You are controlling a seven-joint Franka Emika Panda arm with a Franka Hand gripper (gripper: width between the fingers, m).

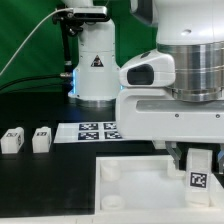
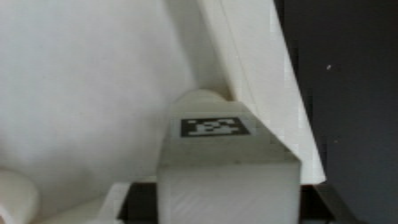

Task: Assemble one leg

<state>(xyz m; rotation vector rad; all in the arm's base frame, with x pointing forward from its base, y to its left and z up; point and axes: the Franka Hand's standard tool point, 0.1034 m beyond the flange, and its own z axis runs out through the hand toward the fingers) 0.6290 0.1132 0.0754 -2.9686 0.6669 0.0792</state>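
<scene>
- As far as both views show, the leg point(image 1: 199, 172) is upright and sitting between the jaws of the gripper point(image 1: 198, 160), low on the exterior view's right, with its black-and-white tag facing the camera.
- The claw looks clamped on it: the jaws sit tight on either side of the block with no gap I can make out.
- In the wrist view the leg point(image 2: 222, 165) fills the lower middle. Its tag is face-on, and the dark inner faces of the jaws just peek out on both sides.
- The leg is right at the edge of the big white tray point(image 1: 135, 185), on the tray's side toward the exterior view's right. The wrist view puts the leg's far end against the tray's raised wall point(image 2: 260, 70), but honestly I can't tell if it's actually touching or seated in anything.
- A round corner socket point(image 1: 113, 171) shows on the tray's other side, well apart from the leg.
- Off on the exterior view's left, a loose block point(image 1: 12, 140) and a second loose block point(image 1: 41, 139) stand side by side on the black table point(image 1: 45, 185), each showing a tag.
- Between them and the arm point(image 1: 185, 70) the marker board point(image 1: 98, 131) lies flat.
- Behind that is a white pedestal point(image 1: 95, 65), in front of a green backdrop point(image 1: 30, 30).
</scene>
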